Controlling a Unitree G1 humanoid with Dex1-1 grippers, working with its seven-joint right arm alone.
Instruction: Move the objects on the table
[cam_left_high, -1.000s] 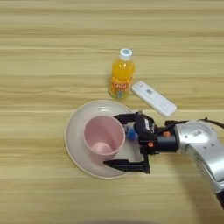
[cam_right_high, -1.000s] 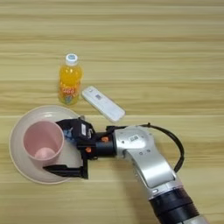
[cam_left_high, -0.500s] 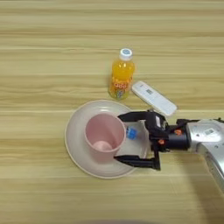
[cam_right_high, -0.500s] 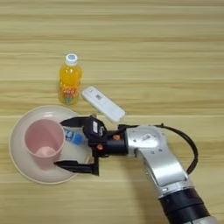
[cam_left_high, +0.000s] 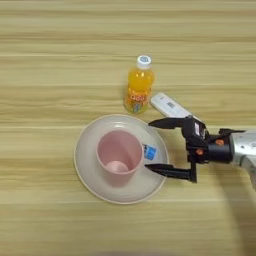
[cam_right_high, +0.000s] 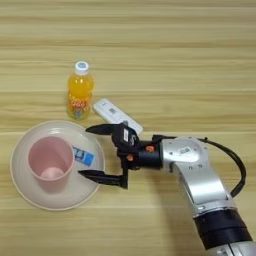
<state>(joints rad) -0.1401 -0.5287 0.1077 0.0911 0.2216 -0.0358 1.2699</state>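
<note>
Right end effector (cam_right_high: 91, 152) spread wide over the right rim of a pale plate (cam_left_high: 87, 170) on the wooden bench (cam_left_high: 60, 60), pinching nothing. Blue stick (cam_left_high: 149, 151) lying on the plate between the black fingers, just beside a pink cup (cam_left_high: 119, 156) standing upright on the plate. Orange-juice bottle (cam_left_high: 139, 91) upright behind the plate, white remote (cam_right_high: 112, 113) flat just to its right, partly hidden by the upper finger.
</note>
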